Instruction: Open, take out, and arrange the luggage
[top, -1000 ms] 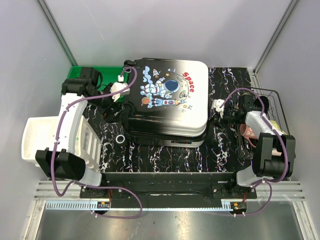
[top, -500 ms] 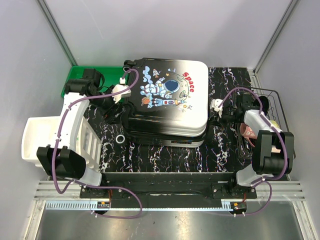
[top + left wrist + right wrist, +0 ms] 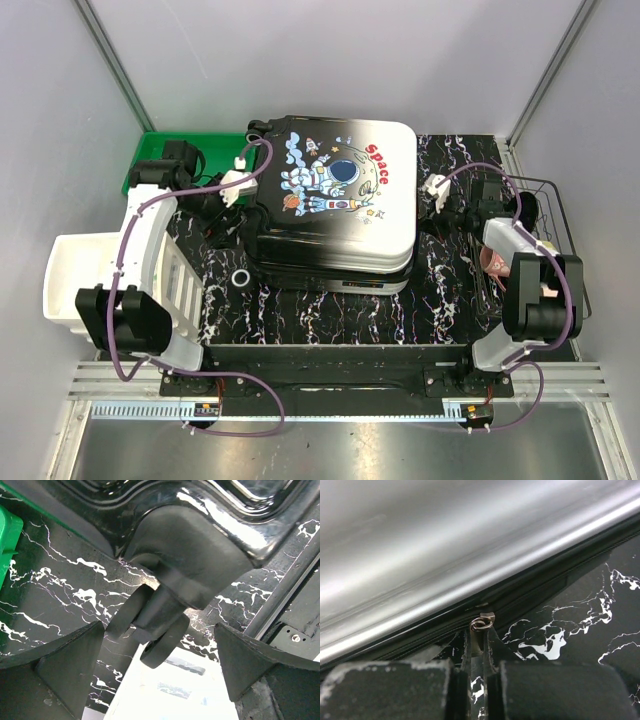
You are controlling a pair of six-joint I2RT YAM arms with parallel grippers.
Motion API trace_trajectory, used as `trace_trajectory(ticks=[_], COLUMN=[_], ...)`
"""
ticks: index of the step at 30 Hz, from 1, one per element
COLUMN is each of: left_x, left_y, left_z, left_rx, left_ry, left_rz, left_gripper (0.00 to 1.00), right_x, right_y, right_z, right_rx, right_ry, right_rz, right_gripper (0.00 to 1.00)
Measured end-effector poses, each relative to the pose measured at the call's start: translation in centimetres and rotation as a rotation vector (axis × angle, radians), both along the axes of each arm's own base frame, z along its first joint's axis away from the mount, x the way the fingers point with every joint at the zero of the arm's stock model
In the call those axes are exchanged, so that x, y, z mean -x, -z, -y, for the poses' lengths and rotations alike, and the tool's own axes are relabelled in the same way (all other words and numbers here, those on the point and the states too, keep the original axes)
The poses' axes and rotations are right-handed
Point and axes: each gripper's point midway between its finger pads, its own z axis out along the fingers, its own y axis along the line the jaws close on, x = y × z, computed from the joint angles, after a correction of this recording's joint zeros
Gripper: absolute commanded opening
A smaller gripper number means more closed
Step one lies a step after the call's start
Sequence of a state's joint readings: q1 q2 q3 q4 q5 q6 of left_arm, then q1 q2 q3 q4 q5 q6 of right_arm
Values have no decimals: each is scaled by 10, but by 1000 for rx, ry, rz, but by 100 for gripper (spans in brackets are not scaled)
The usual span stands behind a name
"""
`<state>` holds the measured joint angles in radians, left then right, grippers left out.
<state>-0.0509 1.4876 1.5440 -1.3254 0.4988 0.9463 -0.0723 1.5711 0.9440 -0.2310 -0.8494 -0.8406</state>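
The right gripper [image 3: 476, 676] pinched the zipper pull [image 3: 481, 624] low on the luggage [image 3: 335, 200]. The left gripper [image 3: 157, 632] was spread wide around a wheel [image 3: 124, 616].

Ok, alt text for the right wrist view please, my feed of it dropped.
The right pincer is closed on the metal zipper pull at the side seam of the luggage, with the tab pinched between its dark pads. The glossy grey shell fills the upper frame, and the black white-veined table shows at lower right.

Bare bench [image 3: 330, 315] runs along the near side of the suitcase [image 3: 335, 205]. A green bin [image 3: 147, 148] and white drawer unit [image 3: 65, 275] crowd the left, a wire basket [image 3: 548, 182] the right.
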Motion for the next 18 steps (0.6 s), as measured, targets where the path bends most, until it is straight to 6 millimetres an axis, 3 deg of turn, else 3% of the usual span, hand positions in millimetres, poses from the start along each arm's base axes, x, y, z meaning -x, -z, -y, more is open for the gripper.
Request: trace_trajectory(ticks=[4,6,13,15,18], left_x=[-5,-9,-71,-85,-114], left_y=[3,-7,-100,-106,-90], left_z=[-5,-3,26,33,44], left_rx=[25,85,422,493,562], left_ry=[-29,-60,-334,-392,-448], left_rz=[-19,-37,87,65,-19], left_gripper=[97,99,99,99,97], right_x=[-18,-25,-25,-22,-17], right_y=[2,2,2,2,-1], right_z=[1,1,-1,-3,-6], right_rx=[-38,-51,-46,-34,-5], right_ry=[58,72,38,19,-8], right_rz=[-11,-17,7,24,64], right_gripper=[0,0,0,0,0])
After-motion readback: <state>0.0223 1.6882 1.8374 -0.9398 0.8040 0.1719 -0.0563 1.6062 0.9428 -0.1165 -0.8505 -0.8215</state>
